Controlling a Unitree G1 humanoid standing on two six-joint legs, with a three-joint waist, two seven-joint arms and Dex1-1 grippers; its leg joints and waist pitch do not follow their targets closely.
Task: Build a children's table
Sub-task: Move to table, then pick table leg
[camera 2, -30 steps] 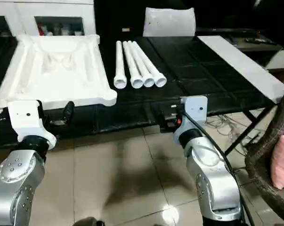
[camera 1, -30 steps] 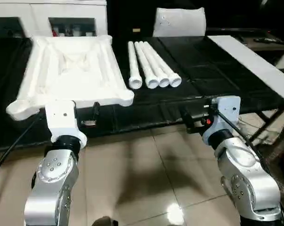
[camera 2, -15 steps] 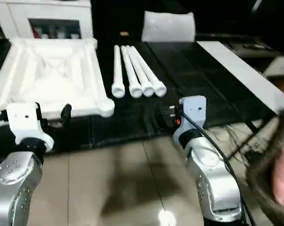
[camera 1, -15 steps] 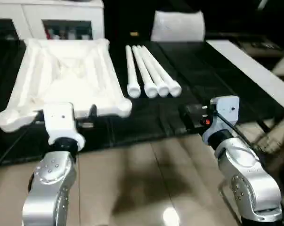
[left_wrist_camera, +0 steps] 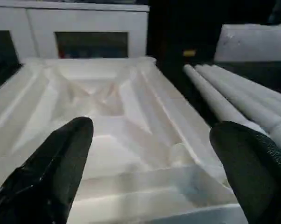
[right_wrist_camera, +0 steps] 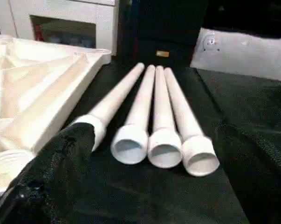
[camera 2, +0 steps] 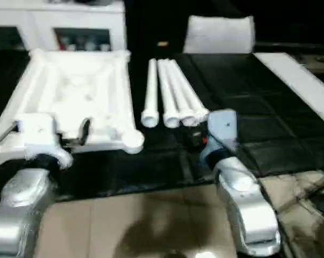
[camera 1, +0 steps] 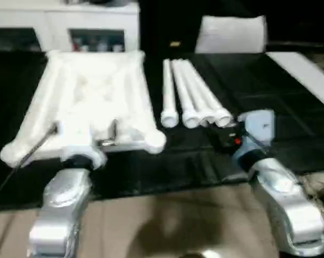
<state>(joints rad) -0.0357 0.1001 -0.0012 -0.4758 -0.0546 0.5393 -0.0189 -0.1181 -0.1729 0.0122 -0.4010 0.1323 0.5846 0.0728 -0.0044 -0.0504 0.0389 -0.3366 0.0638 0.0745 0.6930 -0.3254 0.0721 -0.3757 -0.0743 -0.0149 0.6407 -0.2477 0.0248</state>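
The white tabletop lies underside up on the left of the black work table, its ribs and round corner sockets showing. Four white legs lie side by side just to its right, open ends toward me. My left gripper is open, its black fingers spread wide at the tabletop's near edge, holding nothing. My right gripper is open just before the legs' near ends, apart from them, with one finger by the tabletop's corner socket.
A white cabinet with glass doors stands behind the table. A white cushion-like piece sits at the back middle and a long white board runs along the right. Tiled floor lies below the table's front edge, cables at the right.
Both arms have reached forward: the left gripper now at the tabletop's near edge, the right gripper up to the legs' near ends. The head view has also shifted.
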